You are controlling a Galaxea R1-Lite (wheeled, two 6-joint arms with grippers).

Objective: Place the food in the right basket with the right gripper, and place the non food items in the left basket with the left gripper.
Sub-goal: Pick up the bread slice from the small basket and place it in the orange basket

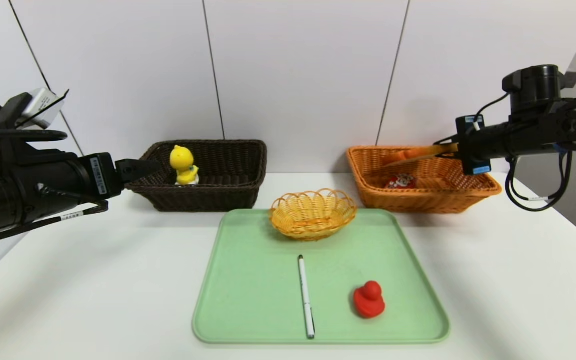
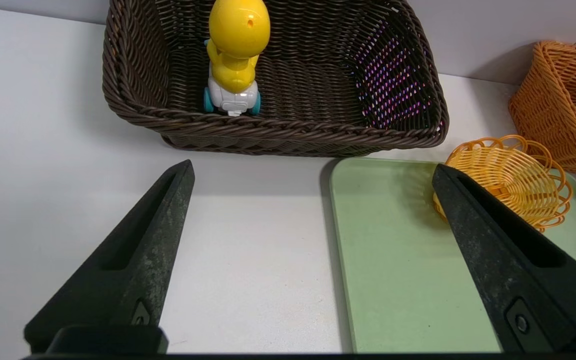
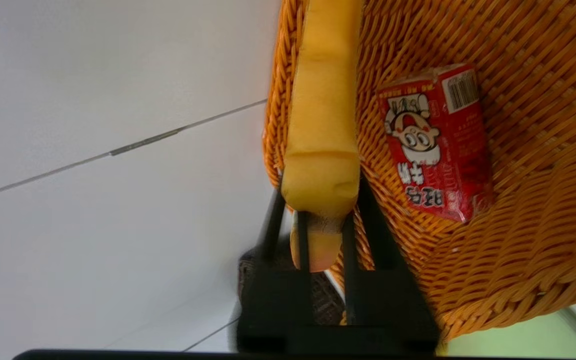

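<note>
My right gripper [image 1: 455, 150] [image 3: 320, 200] is shut on the slice of bread [image 1: 418, 153] [image 3: 320, 125] and holds it edge-on above the orange-tan right basket [image 1: 468, 192] [image 3: 543, 225]. The red drink carton [image 1: 401, 181] [image 3: 435, 145] lies on that basket's floor. My left gripper [image 1: 138, 169] [image 2: 313, 167] hangs open and empty just short of the dark brown left basket [image 1: 228, 195] [image 2: 293, 132]. In it the yellow chick toy [image 1: 183, 165] [image 2: 235, 55] stands upright. The white pen [image 1: 306, 296] and the red rubber duck [image 1: 369, 299] lie on the green tray [image 1: 248, 300].
A small round yellow basket [image 1: 313, 214] [image 2: 513, 175] sits empty at the tray's far edge, between the two big baskets. Bare white table lies under my left gripper. A white wall stands right behind the baskets.
</note>
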